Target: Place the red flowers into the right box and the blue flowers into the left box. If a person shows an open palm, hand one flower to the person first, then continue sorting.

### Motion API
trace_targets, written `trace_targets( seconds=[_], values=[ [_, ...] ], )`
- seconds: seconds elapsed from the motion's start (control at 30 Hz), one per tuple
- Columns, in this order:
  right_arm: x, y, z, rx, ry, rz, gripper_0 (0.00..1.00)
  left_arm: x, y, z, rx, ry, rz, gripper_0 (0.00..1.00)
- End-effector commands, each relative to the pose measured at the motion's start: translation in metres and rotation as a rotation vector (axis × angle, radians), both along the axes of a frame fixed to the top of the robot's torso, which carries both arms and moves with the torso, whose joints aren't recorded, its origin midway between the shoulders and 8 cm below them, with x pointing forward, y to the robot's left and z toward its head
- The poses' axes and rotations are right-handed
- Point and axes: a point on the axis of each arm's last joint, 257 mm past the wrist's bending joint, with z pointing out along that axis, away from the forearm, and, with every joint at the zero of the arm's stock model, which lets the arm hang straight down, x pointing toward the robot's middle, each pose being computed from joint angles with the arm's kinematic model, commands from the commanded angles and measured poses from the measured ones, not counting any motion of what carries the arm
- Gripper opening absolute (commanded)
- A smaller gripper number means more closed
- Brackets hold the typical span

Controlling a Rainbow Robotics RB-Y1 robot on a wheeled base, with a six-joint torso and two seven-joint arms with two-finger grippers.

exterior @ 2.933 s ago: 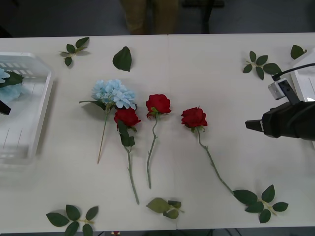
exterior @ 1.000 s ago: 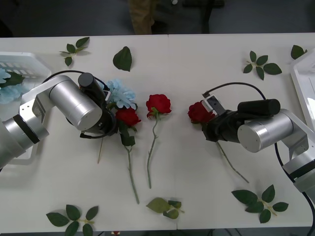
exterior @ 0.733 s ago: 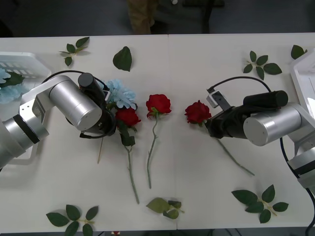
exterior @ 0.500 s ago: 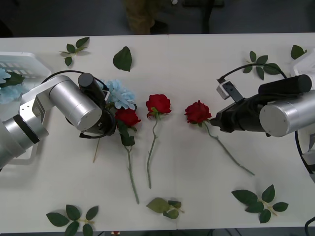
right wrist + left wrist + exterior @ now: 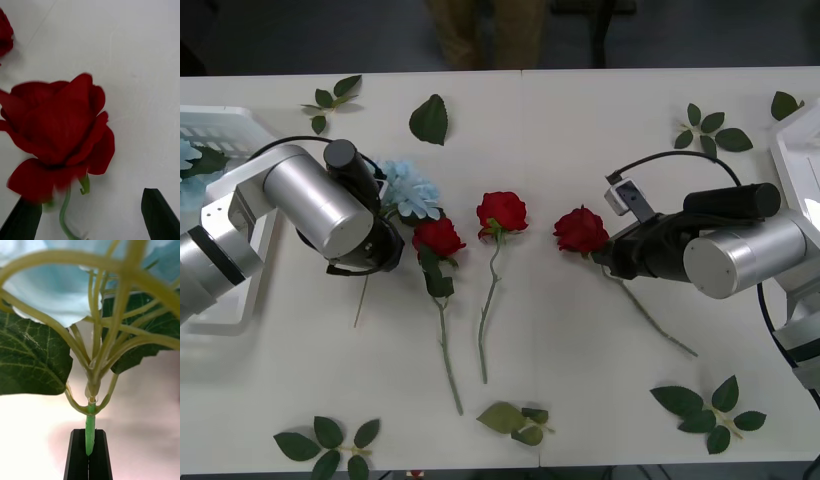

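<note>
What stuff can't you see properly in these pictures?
- Left gripper, front view: hidden under its own arm.
- Right box, front view: cut off by the edge.
- Person, front view: only the trousers show.
- Rightmost rose, right wrist view: its stem runs out of frame.

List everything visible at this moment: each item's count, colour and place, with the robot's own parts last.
Red flowers: three, red, mid-table in a row; the rightmost lies between the right claw's fingers.
Blue flowers: one pale blue on the table, its stem pinched by the left claw; another in the left box.
Left box: one, white, slotted, at the table's left edge.
Right box: one, white, at the right edge.
Loose leaf sprigs: several, green, scattered around the table's edges.
Person: tan-brown trousers, behind the table.
Left claw: black fingers shut on the blue stem.
Right claw: black fingers open around the rose stem.
</note>
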Motion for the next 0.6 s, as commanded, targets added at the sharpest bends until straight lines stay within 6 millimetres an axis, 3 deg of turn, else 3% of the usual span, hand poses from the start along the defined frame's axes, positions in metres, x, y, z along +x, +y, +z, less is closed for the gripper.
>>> trace_targets(
  seconds=[0.03,0.2,0.33,0.57,0.6],
  values=[
    [0.002,0.015,-0.005,0.014,0.006,0.001,0.77,0.017,0.038,0.078,0.006,-0.021,-0.038,0.00],
    [0.002,0.017,-0.009,0.013,0.007,0.001,0.77,0.003,0.051,0.124,-0.048,0.036,-0.089,0.00],
    [0.008,0.023,-0.013,0.014,-0.006,0.008,0.77,-0.004,0.063,0.147,-0.063,0.053,-0.124,0.00],
    [0.021,0.031,-0.018,0.028,-0.028,0.002,0.77,-0.012,0.112,0.198,-0.042,0.028,-0.156,0.00],
    [0.021,0.031,-0.018,0.027,-0.029,0.001,0.68,-0.016,0.124,0.206,-0.033,0.028,-0.159,0.00]
  ],
)
